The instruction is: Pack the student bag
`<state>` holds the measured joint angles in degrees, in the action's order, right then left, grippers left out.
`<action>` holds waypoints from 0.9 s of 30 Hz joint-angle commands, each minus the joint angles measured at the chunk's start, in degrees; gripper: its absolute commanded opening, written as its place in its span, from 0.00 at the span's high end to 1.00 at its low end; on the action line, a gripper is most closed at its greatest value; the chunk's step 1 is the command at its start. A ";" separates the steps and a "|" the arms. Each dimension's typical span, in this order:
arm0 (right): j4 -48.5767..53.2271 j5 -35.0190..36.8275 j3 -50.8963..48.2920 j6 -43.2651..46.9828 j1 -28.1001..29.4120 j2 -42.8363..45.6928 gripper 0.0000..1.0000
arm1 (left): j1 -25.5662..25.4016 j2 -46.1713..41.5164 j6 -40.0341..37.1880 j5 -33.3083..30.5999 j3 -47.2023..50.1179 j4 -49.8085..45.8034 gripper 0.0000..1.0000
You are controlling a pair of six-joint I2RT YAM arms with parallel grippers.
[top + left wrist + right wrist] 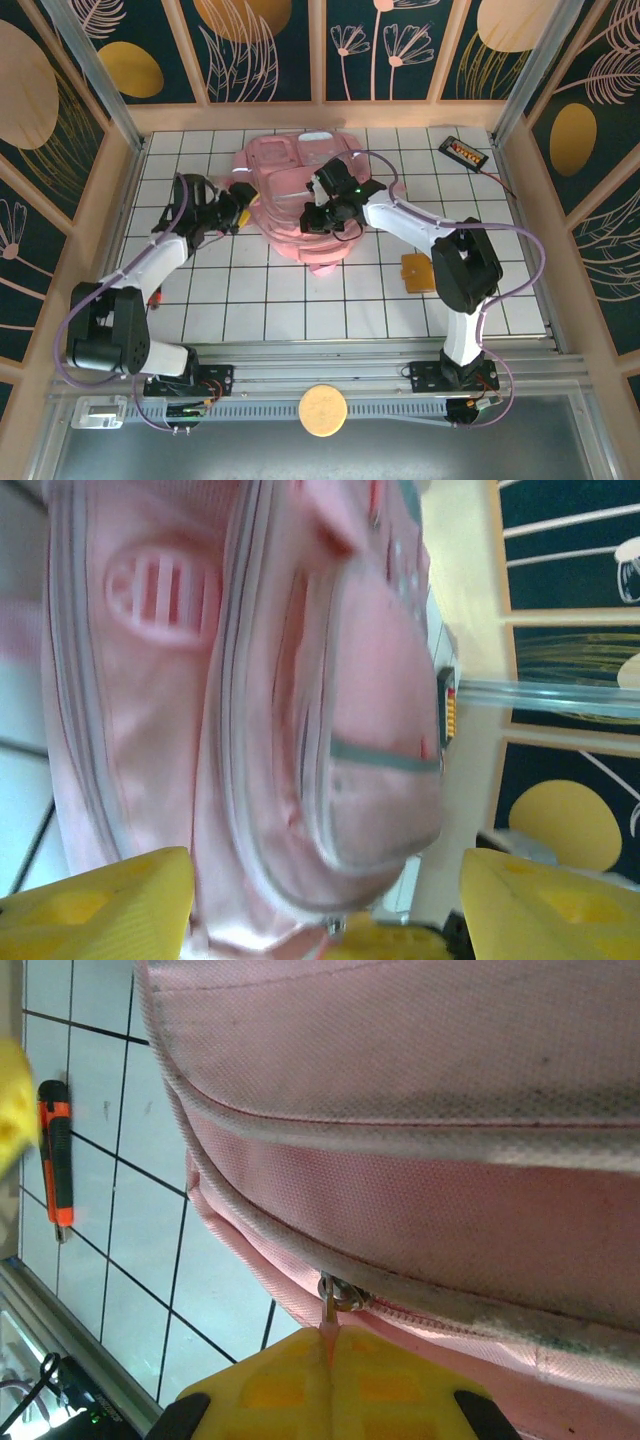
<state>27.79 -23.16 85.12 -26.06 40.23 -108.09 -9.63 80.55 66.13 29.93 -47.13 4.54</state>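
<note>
1. The student bag [275, 190] lies flat on the far half of the tiled table [300, 310]; seen from above, the right arm covers part of its middle
2. The left gripper [241, 213] sits at the bag's left edge. In the left wrist view its yellow fingers [100, 910] stand wide apart and are cut off at the bottom, with the bag close ahead and blurred
3. The right gripper [322, 218] is over the bag's near half. In the right wrist view its yellow pads [290, 1385] are pressed together on the tab of a zip pull [331, 1300], and the tab's lower end is hidden in the seam between them
4. A small pink lump [322, 268] pokes out at the bag's near edge; I cannot tell whether it is part of the bag
5. An orange-and-black utility knife [58, 1155] lies on the tiles apart from the bag
6. A black device [463, 150] lies well right of the bag's far end, and an orange square [418, 272] lies right of its near end, just beside the right arm's elbow
</note>
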 commanded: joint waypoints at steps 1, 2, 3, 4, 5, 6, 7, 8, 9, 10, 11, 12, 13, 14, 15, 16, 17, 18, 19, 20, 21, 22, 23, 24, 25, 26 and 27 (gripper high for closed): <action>-1.52 -3.36 2.37 0.00 0.54 -0.77 1.00 | -4.94 0.15 8.71 0.09 2.46 7.54 0.31; -1.47 -3.52 2.34 0.20 0.60 -0.78 1.00 | -6.12 0.79 10.11 -0.12 3.05 9.20 0.32; -1.58 -3.64 2.22 0.34 0.64 -0.72 1.00 | -7.12 1.52 11.40 -0.50 3.67 11.06 0.33; -1.64 -3.73 2.19 0.63 0.66 -0.64 1.00 | -7.73 2.47 12.40 -0.86 4.11 12.53 0.35; -1.60 -3.81 1.99 0.66 0.81 -0.49 1.00 | -8.02 3.29 12.89 -1.10 4.19 13.50 0.36; -1.60 -3.82 1.85 0.83 0.89 -0.37 1.00 | -8.36 4.15 13.21 -1.41 4.08 14.31 0.38; -1.61 -3.82 1.64 0.92 0.94 -0.16 1.00 | -8.52 4.90 13.16 -1.62 3.67 14.43 0.39; -1.64 -3.87 1.34 1.01 1.03 0.00 1.00 | -8.61 5.66 13.06 -1.82 3.03 14.41 0.40; -1.83 -3.91 0.90 1.10 1.23 0.27 1.00 | -8.72 6.50 12.93 -1.81 2.30 14.43 0.41; -1.94 -3.91 0.55 1.10 1.34 0.53 1.00 | -8.70 7.05 12.67 -1.83 1.67 14.22 0.42; -2.03 -3.98 0.24 1.10 1.38 0.69 1.00 | -8.65 7.73 12.33 -1.95 0.89 13.70 0.44; -2.13 -4.00 -0.03 1.19 1.59 0.96 1.00 | -8.65 8.19 12.10 -2.05 0.28 13.28 0.45; -2.13 -3.91 -0.17 1.19 1.74 1.14 1.00 | -8.66 8.49 11.94 -2.14 -0.09 12.99 0.46; -2.13 -3.78 -0.29 1.19 1.81 1.32 1.00 | -8.74 8.88 11.84 -2.07 -0.40 12.90 0.47; -2.21 -3.65 -0.36 1.13 2.01 1.61 1.00 | -8.82 9.24 11.92 -1.97 -0.50 12.89 0.48; -2.28 -3.57 -0.39 1.20 2.13 1.82 1.00 | -8.87 9.36 11.92 -2.03 -0.52 12.80 0.48; -2.31 -3.56 -0.46 1.19 2.29 2.00 1.00 | -8.83 9.38 11.92 -2.23 -0.39 12.93 0.49; -2.30 -3.56 -0.48 1.11 2.40 2.18 1.00 | -8.87 9.36 12.09 -2.64 -0.13 12.96 0.51; -2.31 -3.56 -0.42 1.10 2.54 2.40 1.00 | -8.93 9.42 12.25 -2.77 0.06 13.27 0.54; -2.30 -3.50 -0.62 1.08 2.64 2.51 1.00 | -8.92 9.45 12.42 -3.01 0.35 13.72 0.60; -2.33 -3.41 -0.77 1.09 2.70 2.70 1.00 | -8.92 9.60 12.66 -3.11 0.62 14.26 0.67; -2.24 -3.26 -0.93 1.15 2.75 2.80 1.00 | -8.92 9.62 12.79 -3.13 0.87 14.76 0.75; -1.94 -2.80 -1.22 1.23 2.75 3.01 1.00 | -8.92 9.47 12.82 -3.43 1.05 15.03 0.88; -1.23 -2.00 -1.24 1.32 2.72 3.05 1.00 | -8.93 9.07 12.37 -3.77 1.01 14.68 0.99; -0.46 -1.06 -1.33 1.51 2.51 3.03 1.00 | -8.97 8.67 11.58 -4.16 0.88 13.67 1.00; 0.60 0.07 -1.51 1.73 2.15 3.12 1.00 | -8.96 8.06 10.33 -4.71 0.54 12.10 1.00; 1.47 1.39 -2.01 1.93 1.51 3.40 1.00 | -8.93 7.32 8.99 -5.37 0.23 10.25 1.00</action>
<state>26.81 -23.38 84.44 -25.74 41.71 -107.63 -18.41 89.41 77.19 27.14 -45.60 14.79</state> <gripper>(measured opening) 0.047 0.048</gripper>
